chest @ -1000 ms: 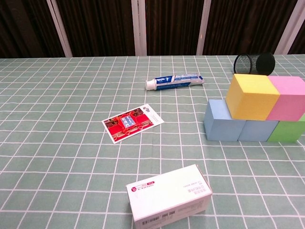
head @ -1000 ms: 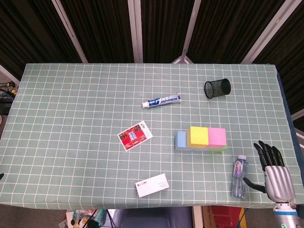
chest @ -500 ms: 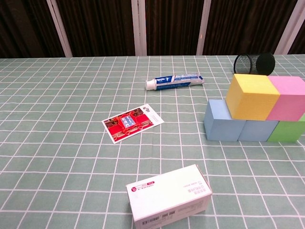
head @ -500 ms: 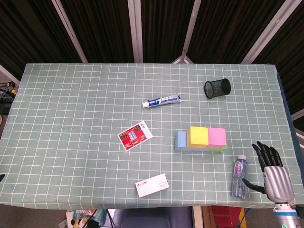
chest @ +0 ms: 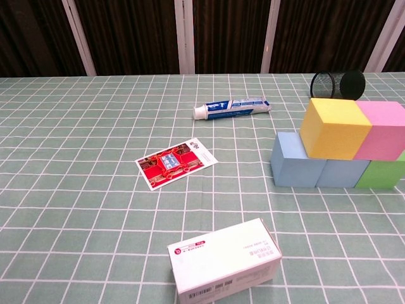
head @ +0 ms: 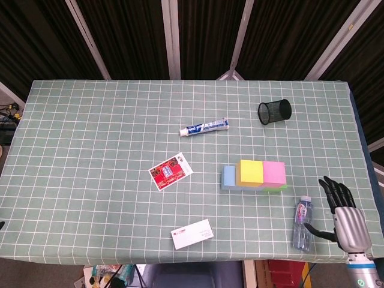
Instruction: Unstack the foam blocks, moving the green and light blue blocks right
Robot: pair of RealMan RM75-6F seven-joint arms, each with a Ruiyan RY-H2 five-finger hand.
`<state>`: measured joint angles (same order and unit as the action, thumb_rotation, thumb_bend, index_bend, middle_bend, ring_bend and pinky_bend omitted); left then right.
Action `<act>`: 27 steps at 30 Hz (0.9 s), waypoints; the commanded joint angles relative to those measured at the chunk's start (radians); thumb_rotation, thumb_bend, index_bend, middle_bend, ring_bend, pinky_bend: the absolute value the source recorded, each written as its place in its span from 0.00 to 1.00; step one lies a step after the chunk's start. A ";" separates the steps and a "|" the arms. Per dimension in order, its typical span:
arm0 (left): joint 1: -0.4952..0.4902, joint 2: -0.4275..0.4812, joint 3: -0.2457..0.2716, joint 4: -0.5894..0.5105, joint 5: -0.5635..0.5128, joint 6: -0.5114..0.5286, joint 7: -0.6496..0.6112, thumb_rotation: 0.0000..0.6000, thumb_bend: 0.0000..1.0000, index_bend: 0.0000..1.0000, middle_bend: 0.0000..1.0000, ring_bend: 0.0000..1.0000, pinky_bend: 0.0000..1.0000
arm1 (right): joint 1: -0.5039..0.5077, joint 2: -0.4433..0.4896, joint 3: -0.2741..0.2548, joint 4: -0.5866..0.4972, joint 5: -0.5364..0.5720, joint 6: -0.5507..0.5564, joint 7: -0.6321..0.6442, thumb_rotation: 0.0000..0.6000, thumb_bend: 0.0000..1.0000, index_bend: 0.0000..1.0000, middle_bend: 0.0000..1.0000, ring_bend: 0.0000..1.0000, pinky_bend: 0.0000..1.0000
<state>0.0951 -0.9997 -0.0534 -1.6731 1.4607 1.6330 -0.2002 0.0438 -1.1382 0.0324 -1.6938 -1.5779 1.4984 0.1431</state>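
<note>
The foam stack sits right of the table's middle. A yellow block [head: 250,171] [chest: 335,127] and a pink block [head: 273,172] [chest: 381,130] rest on a lower row. That row shows a light blue block [head: 228,176] [chest: 297,168] at the left and a green block [head: 282,187] [chest: 382,174] at the right. My right hand [head: 343,207] hovers open at the table's front right corner, fingers spread, well right of the stack. It shows only in the head view. My left hand is out of both views.
A plastic water bottle [head: 302,223] lies just left of my right hand. A black mesh cup [head: 274,111] [chest: 337,83] lies on its side behind the stack. A toothpaste tube [head: 204,126] [chest: 233,107], a red card [head: 170,171] [chest: 175,163] and a white box [head: 192,233] [chest: 224,263] lie further left.
My right hand has barely moved. The blocks and other objects have not moved.
</note>
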 commanded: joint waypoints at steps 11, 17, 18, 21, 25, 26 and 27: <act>-0.003 -0.004 -0.007 -0.008 -0.013 -0.004 0.014 1.00 0.18 0.19 0.00 0.00 0.00 | 0.211 -0.010 0.111 0.138 0.200 -0.360 0.312 1.00 0.10 0.04 0.04 0.02 0.00; -0.002 -0.003 -0.007 -0.010 -0.010 -0.001 0.016 1.00 0.18 0.19 0.00 0.00 0.00 | 0.266 -0.028 0.129 0.185 0.271 -0.473 0.324 1.00 0.10 0.04 0.04 0.02 0.00; -0.001 -0.003 -0.007 -0.009 -0.011 0.000 0.015 1.00 0.18 0.19 0.00 0.00 0.00 | 0.275 -0.030 0.133 0.190 0.285 -0.492 0.323 1.00 0.10 0.04 0.04 0.02 0.00; -0.001 -0.003 -0.009 -0.009 -0.015 -0.001 0.016 1.00 0.18 0.19 0.00 0.00 0.00 | 0.293 -0.037 0.140 0.200 0.316 -0.527 0.317 1.00 0.10 0.04 0.04 0.02 0.00; -0.002 -0.004 -0.009 -0.011 -0.017 -0.003 0.021 1.00 0.18 0.19 0.00 0.00 0.00 | 0.316 -0.048 0.141 0.212 0.343 -0.576 0.303 1.00 0.10 0.04 0.04 0.02 0.00; -0.003 -0.004 -0.009 -0.012 -0.017 -0.004 0.024 1.00 0.18 0.19 0.00 0.00 0.00 | 0.324 -0.055 0.139 0.219 0.349 -0.592 0.298 1.00 0.10 0.04 0.04 0.02 0.00; -0.003 -0.005 -0.009 -0.012 -0.017 -0.005 0.026 1.00 0.18 0.19 0.00 0.00 0.00 | 0.329 -0.061 0.139 0.225 0.353 -0.600 0.293 1.00 0.10 0.04 0.04 0.02 0.00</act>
<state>0.0923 -1.0042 -0.0625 -1.6850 1.4436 1.6284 -0.1746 0.3616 -1.1886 0.1714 -1.4798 -1.2348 0.9137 0.4451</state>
